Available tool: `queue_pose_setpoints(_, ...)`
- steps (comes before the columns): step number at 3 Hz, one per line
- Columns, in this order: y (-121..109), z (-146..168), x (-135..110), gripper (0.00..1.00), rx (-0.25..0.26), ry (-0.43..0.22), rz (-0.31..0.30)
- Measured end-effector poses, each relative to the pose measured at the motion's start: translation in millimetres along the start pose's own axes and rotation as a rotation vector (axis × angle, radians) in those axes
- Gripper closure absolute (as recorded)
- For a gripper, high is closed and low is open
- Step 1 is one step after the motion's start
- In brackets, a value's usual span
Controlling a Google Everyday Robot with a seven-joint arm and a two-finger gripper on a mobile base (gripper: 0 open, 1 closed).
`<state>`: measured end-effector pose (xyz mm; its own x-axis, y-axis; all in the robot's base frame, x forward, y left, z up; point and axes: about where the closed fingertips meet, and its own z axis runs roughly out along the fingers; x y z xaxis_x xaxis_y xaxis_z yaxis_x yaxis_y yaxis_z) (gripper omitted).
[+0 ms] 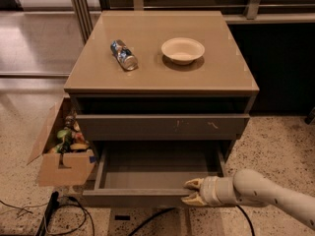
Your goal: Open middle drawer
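Note:
The middle drawer [147, 173] is pulled out of the tan-topped cabinet [162, 80], showing its grey inner tray. Its plain dark-grey front [133, 198] faces the floor side. My gripper [193, 191] is at the right end of that front. One finger is over the top edge and one below it, closed on the front. Above the open drawer is the taller grey front with pale scratch marks [162, 127], closed.
A crushed can [124, 54] lies on the cabinet top beside a white bowl [182, 49]. An open cardboard box [59, 168] with items stands on the floor at the left. Black cables [49, 213] run across the floor in front.

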<state>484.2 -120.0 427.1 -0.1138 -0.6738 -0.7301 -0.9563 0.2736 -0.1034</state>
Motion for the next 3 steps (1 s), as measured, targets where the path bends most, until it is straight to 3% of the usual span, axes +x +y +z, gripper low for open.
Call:
queue_pose_setpoints(1,13.3,-6.8,5.0,1.00,-0.001,-0.006,0.000)
queue_pose_setpoints(2,12.3,-6.1,4.1,0.99,-0.001,-0.007,0.000)
queue_pose_setpoints(3,12.4,-6.0,4.1,0.77,-0.001,-0.007,0.000)
